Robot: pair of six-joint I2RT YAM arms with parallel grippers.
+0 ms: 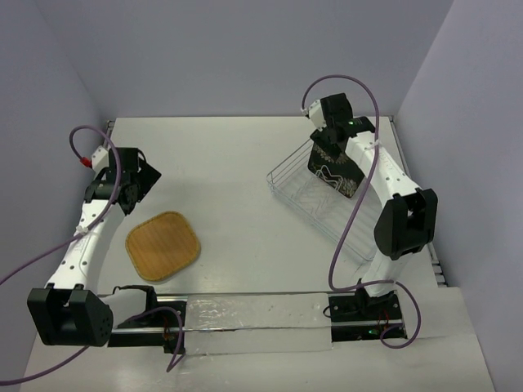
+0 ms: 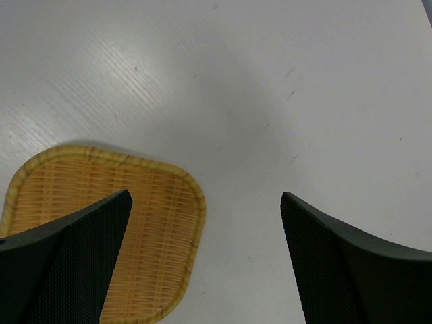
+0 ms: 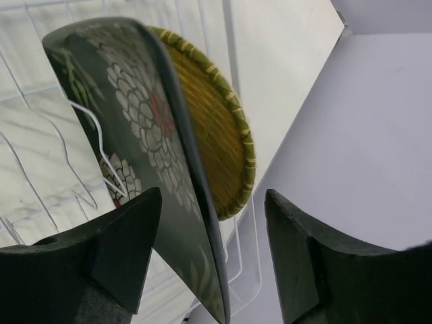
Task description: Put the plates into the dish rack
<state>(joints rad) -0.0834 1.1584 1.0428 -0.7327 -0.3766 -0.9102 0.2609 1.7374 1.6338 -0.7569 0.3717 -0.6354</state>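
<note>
The dish rack (image 1: 288,159), a silver wire basket, stands at the right of the table. A black flowered plate (image 1: 335,169) stands on edge in it, with a round woven yellow plate (image 3: 219,128) right behind it. My right gripper (image 1: 331,135) is open above them. In the right wrist view the black plate's (image 3: 128,115) rim sits between the spread fingers of the right gripper (image 3: 214,196), with a gap on the right side. A tan-orange rounded-square plate (image 1: 163,246) lies flat at the left. My left gripper (image 1: 139,181) hovers open beyond it, holding nothing.
In the left wrist view the tan plate (image 2: 158,216) lies under the left finger (image 2: 74,256), with bare white table (image 2: 270,101) beyond it. The purple side wall (image 3: 364,135) stands close to the rack's wires (image 3: 40,162). A shiny strip (image 1: 245,314) runs between the arm bases.
</note>
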